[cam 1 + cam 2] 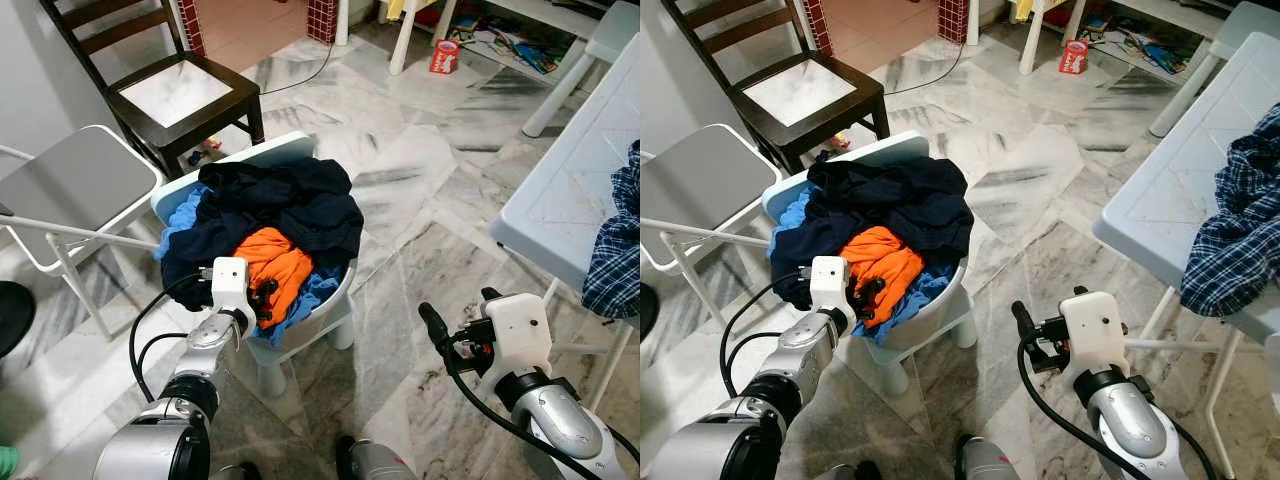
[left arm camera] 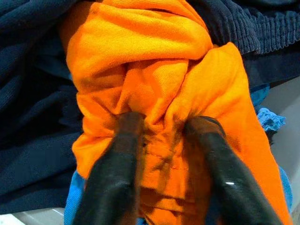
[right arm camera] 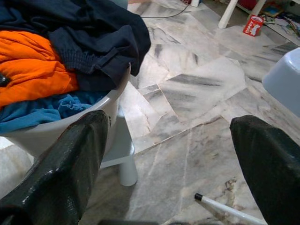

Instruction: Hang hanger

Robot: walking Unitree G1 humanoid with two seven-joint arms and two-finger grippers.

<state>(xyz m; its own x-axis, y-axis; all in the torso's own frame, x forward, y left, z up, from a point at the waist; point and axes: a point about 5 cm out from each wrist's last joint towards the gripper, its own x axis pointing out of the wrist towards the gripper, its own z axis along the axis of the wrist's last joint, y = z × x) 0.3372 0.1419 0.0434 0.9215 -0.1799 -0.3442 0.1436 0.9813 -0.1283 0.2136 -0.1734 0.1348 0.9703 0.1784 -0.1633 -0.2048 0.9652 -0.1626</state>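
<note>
The floor (image 1: 420, 260) is grey-veined marble tile. On it stands a pale plastic chair (image 1: 335, 310) heaped with clothes: dark navy garments (image 1: 290, 205) on top and toward the back edge, a blue cloth (image 1: 310, 295) spilling over the front edge, and an orange garment (image 1: 275, 262) bunched near the front. The left claw (image 1: 264, 295) is pressed into that orange garment, its two black fingers (image 2: 117, 168) closed on a fold of the fabric. The right claw (image 1: 460, 320) hangs above the bare floor to the right of the chair, well apart from the clothes, its fingers (image 3: 70, 164) spread wide with nothing between them. A white counter (image 1: 1180, 190) at the right carries a blue plaid shirt (image 1: 1240, 240) draped over its near edge. Behind the pile are a dark wooden chair (image 1: 185, 95) and a grey folding chair (image 1: 80, 190). I cannot make out a hanger anywhere.
</note>
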